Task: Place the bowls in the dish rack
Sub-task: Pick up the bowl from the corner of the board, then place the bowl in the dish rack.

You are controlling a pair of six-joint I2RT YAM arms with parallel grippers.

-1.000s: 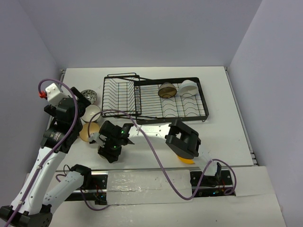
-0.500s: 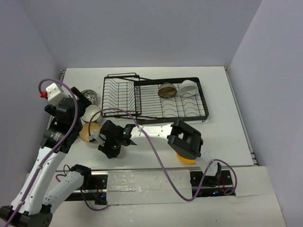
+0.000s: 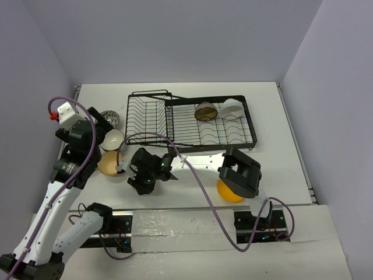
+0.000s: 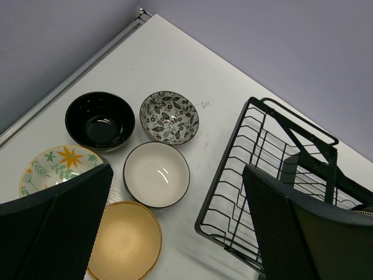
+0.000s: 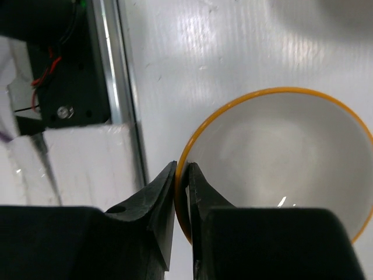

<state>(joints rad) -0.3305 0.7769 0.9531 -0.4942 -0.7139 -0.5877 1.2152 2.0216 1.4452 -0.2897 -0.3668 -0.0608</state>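
An orange-yellow bowl sits on the table near the front edge. My right gripper is shut on the rim of an orange-rimmed white bowl to its left, one finger inside and one outside. The black wire dish rack lies at the back, with a brown bowl and a white bowl standing in its right section. My left gripper hangs open, high over a cluster of bowls: black, leaf-patterned, white, tan and flowered. The rack's left end lies beside them.
The arms' base rail runs along the near table edge, close to the orange bowl. A purple cable loops over the table in front of the rack. Walls close in the table on the left, back and right.
My right gripper has closed from partly open onto the orange-rimmed white bowl's rim, and its wrist has shifted right, uncovering more of the orange bowl. The left arm has stayed still.
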